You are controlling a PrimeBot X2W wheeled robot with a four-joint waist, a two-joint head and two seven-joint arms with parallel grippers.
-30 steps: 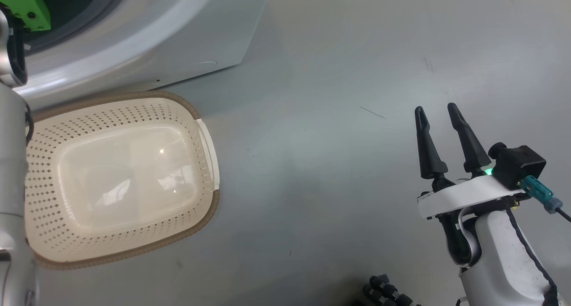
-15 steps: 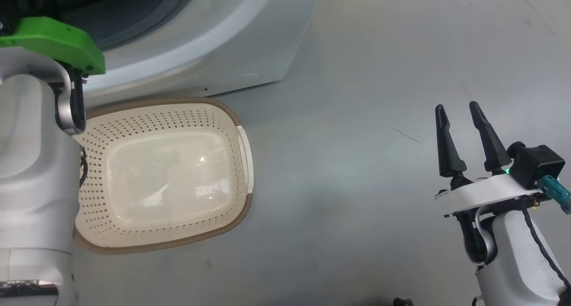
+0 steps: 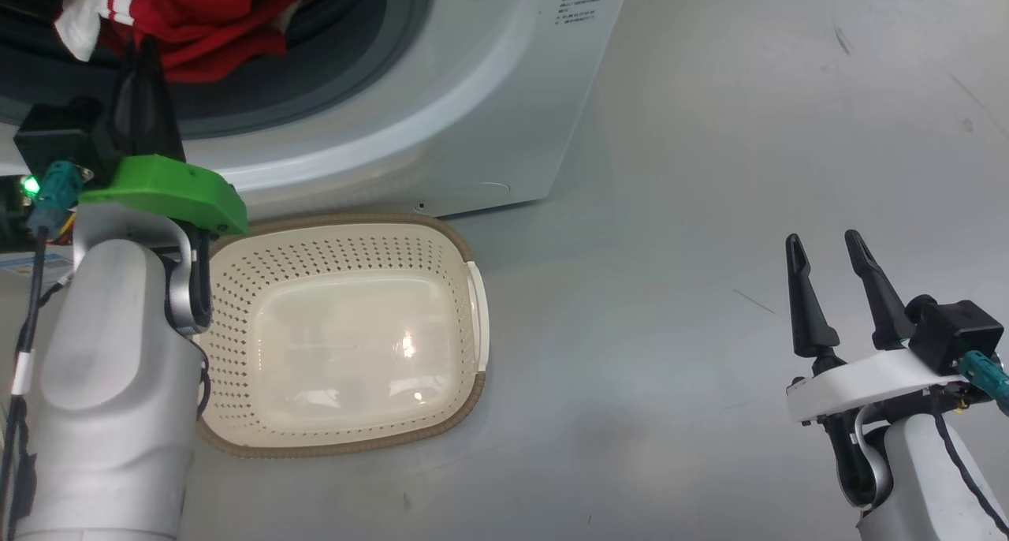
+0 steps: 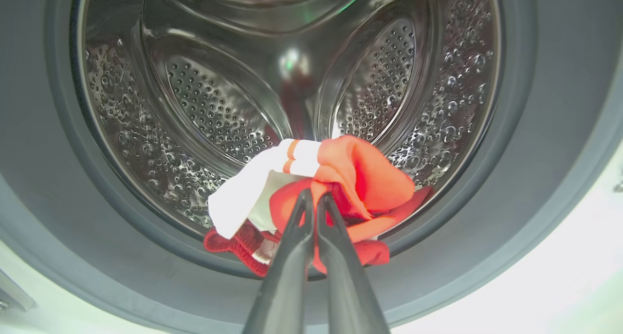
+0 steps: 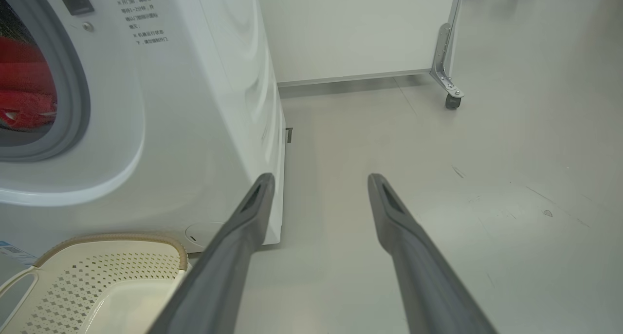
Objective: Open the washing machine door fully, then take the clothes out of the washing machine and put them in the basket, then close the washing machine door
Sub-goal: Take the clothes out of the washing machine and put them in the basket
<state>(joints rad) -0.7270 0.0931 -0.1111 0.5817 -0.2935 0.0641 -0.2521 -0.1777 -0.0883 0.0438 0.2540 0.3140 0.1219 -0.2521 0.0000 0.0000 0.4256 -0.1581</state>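
Grey floor [image 3: 670, 170] bears one basket [image 3: 355, 249]; left jaws clench one red jersey [image 4: 370, 178], right jaws released.

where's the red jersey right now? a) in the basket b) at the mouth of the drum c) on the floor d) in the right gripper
b: the clothes sit at the front lip of the washing machine drum, with the left gripper shut on them; the basket holds nothing.

Grey forearm [image 3: 110, 383] — green wrist bracket [image 3: 169, 194]
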